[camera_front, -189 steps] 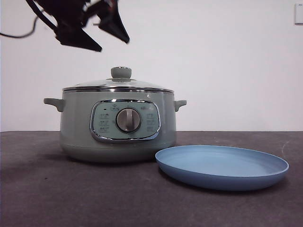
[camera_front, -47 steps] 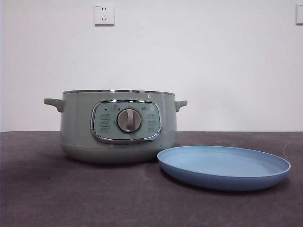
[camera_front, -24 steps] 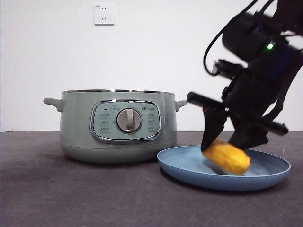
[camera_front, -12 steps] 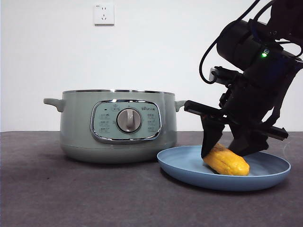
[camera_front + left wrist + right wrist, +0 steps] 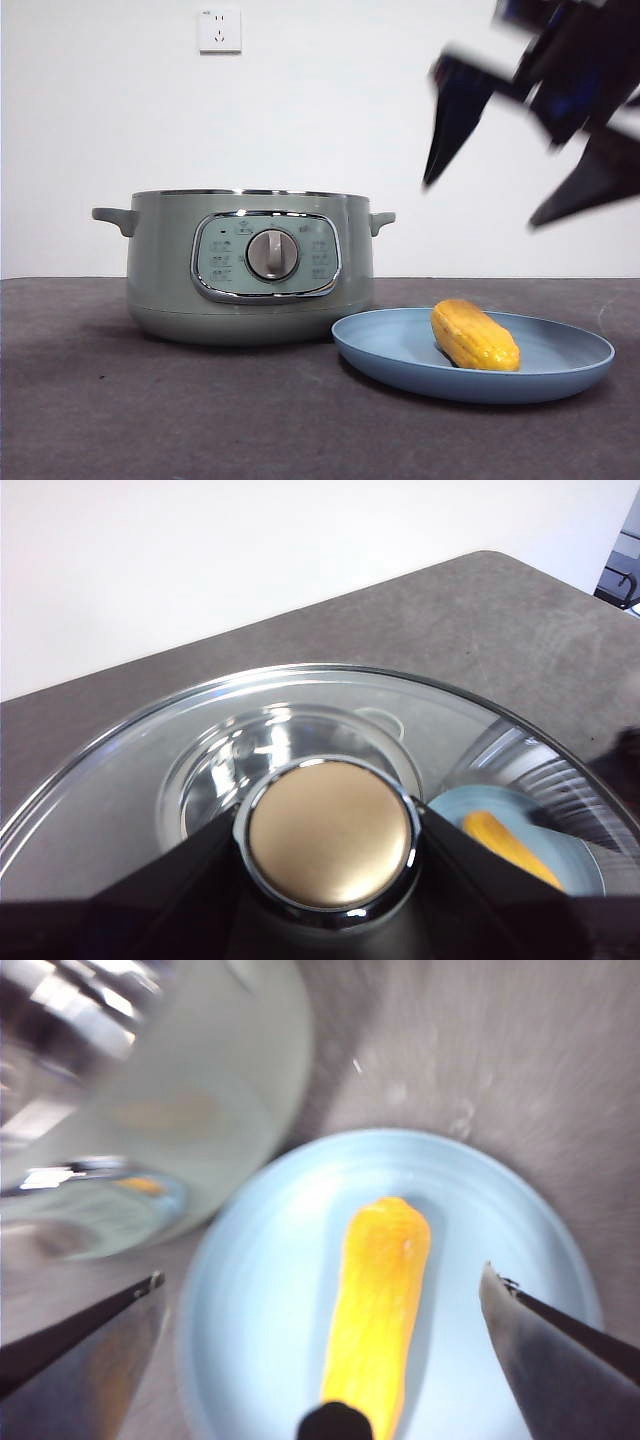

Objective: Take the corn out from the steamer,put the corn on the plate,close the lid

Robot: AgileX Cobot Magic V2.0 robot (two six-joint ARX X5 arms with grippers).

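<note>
A dark grey table [image 5: 150, 420] fronts a white wall. The corn [image 5: 475, 335] lies on the plate [image 5: 380, 350], at the steamer's [image 5: 250, 265] four o'clock. The right gripper [image 5: 520, 140] hangs above, jaws wide. The left gripper [image 5: 330, 880] clamps the lid [image 5: 150, 770] by its knob; it should lower it level and centred over the rim.

White wall socket [image 5: 220, 30] high on white wall [image 5: 300, 110]; dark grey-brown tabletop [image 5: 150, 410] below.

Black, tapered, pointed jaws on the right gripper [image 5: 545, 160].
</note>
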